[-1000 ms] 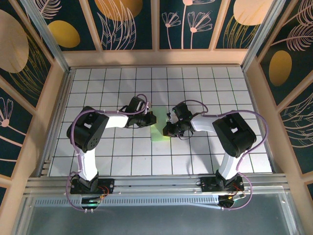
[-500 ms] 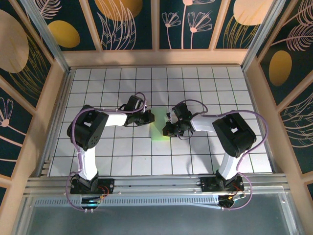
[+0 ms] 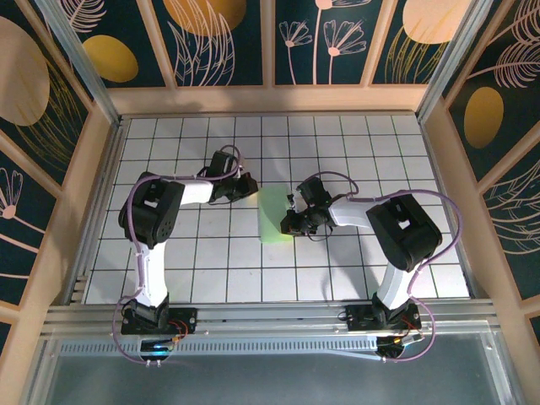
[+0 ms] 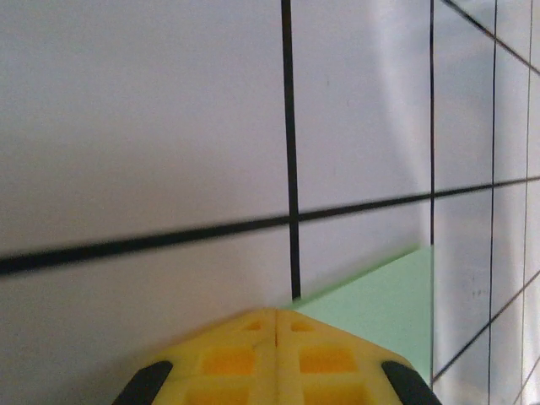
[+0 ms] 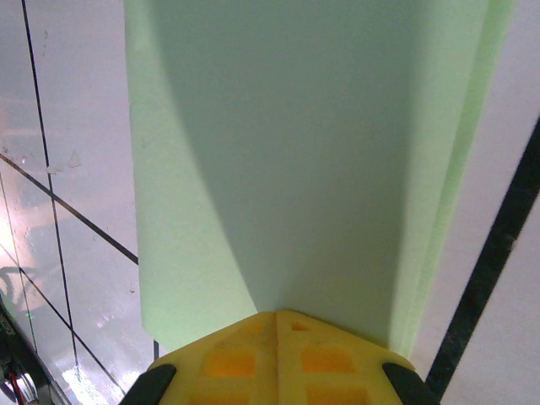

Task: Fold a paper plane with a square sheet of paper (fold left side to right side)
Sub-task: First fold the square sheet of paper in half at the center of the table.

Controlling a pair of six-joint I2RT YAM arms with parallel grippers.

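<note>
The sheet of paper [image 3: 272, 213] lies flat mid-table as a pale green upright strip, folded over with layered edges along its right side [image 5: 295, 152]. My right gripper [image 3: 288, 225] is shut, its yellow tip [image 5: 277, 315] resting on the strip near the middle of its lower end. My left gripper [image 3: 252, 191] is shut and sits just left of the strip's upper left corner, apart from it. In the left wrist view a corner of the paper [image 4: 380, 295] shows just right of the closed tip [image 4: 277, 311].
The white gridded table [image 3: 211, 261] is fenced by wooden walls [image 3: 270, 99] at the back and on both sides. A metal rail [image 3: 270, 316] runs along the near edge, where both arm bases are bolted.
My left gripper has drawn back up and to the left, off the paper, uncovering the strip's left part. The right arm and the paper have stayed put.
</note>
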